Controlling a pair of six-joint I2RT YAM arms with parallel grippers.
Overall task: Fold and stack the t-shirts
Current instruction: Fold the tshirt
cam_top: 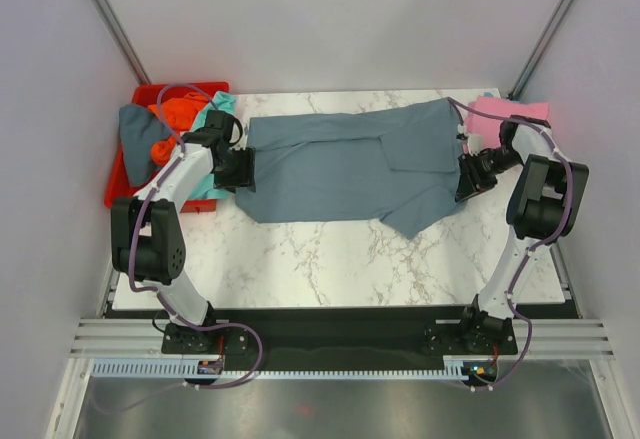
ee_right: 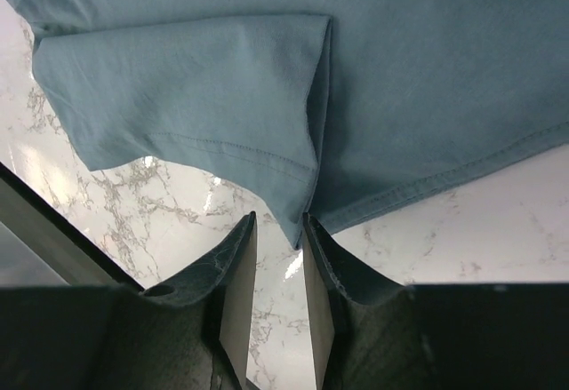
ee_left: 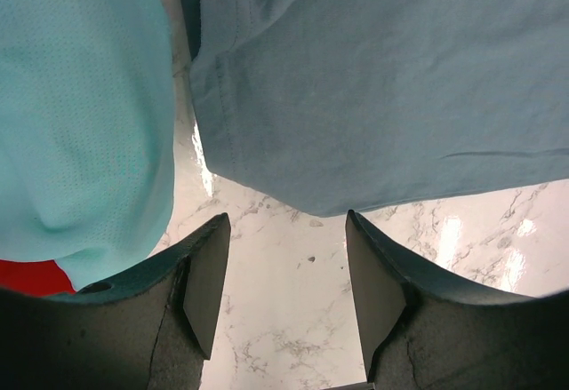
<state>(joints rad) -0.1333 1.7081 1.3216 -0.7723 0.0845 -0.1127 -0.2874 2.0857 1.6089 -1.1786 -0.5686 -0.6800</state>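
A large slate blue-grey t-shirt point(cam_top: 350, 164) lies spread across the marble table. My left gripper point(cam_top: 243, 169) is at its left edge, jaws wide open over bare marble, with the shirt's hem point(ee_left: 373, 97) just beyond the fingertips point(ee_left: 216, 230). My right gripper point(cam_top: 466, 177) is at the shirt's right edge, jaws narrowly open, and a folded corner of the shirt point(ee_right: 298, 230) reaches just between the tips. A pink shirt point(cam_top: 512, 112) lies at the back right corner. A teal shirt point(cam_top: 217, 107) and an orange shirt point(cam_top: 176, 113) lie in the bin at the left.
A red plastic bin point(cam_top: 118, 191) stands on the table's back left corner and holds a dark grey cloth point(cam_top: 138, 137) too. The teal shirt point(ee_left: 80, 97) hangs close beside my left gripper point(ee_left: 286, 217). A dark table edge point(ee_right: 53, 230) runs at the left of my right wrist view.
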